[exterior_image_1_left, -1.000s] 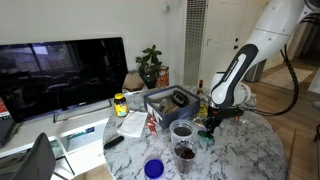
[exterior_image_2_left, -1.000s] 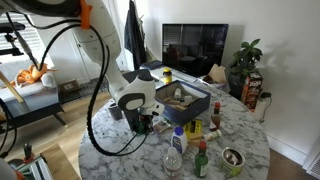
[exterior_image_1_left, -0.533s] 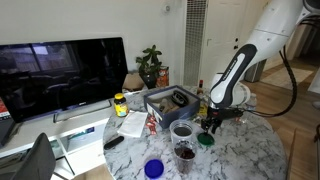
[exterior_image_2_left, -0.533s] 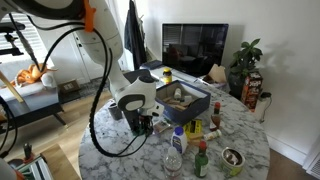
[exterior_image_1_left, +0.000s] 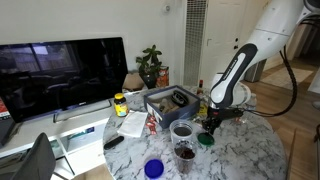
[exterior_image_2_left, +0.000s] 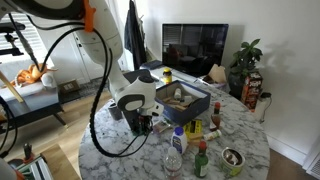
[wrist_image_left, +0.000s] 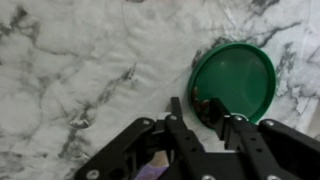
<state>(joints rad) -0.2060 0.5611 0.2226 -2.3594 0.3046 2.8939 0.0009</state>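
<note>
A round green lid (wrist_image_left: 236, 78) lies on the white marble table (wrist_image_left: 70, 70). In the wrist view my gripper (wrist_image_left: 195, 106) straddles the lid's near rim: one finger is outside it, the other inside, and the two are close together on the rim. In an exterior view the gripper (exterior_image_1_left: 209, 127) points down just above the green lid (exterior_image_1_left: 205, 140). In an exterior view the gripper (exterior_image_2_left: 143, 122) hides the lid. Something purple shows under the gripper body in the wrist view.
A blue-grey bin (exterior_image_1_left: 170, 100) of items stands mid-table, also seen in an exterior view (exterior_image_2_left: 186, 98). Two glass cups (exterior_image_1_left: 182, 131) and a blue lid (exterior_image_1_left: 153, 168) stand near the gripper. Bottles (exterior_image_2_left: 200, 160), a tin (exterior_image_2_left: 233, 158), a yellow bottle (exterior_image_1_left: 120, 103) and a TV (exterior_image_1_left: 60, 70) are around.
</note>
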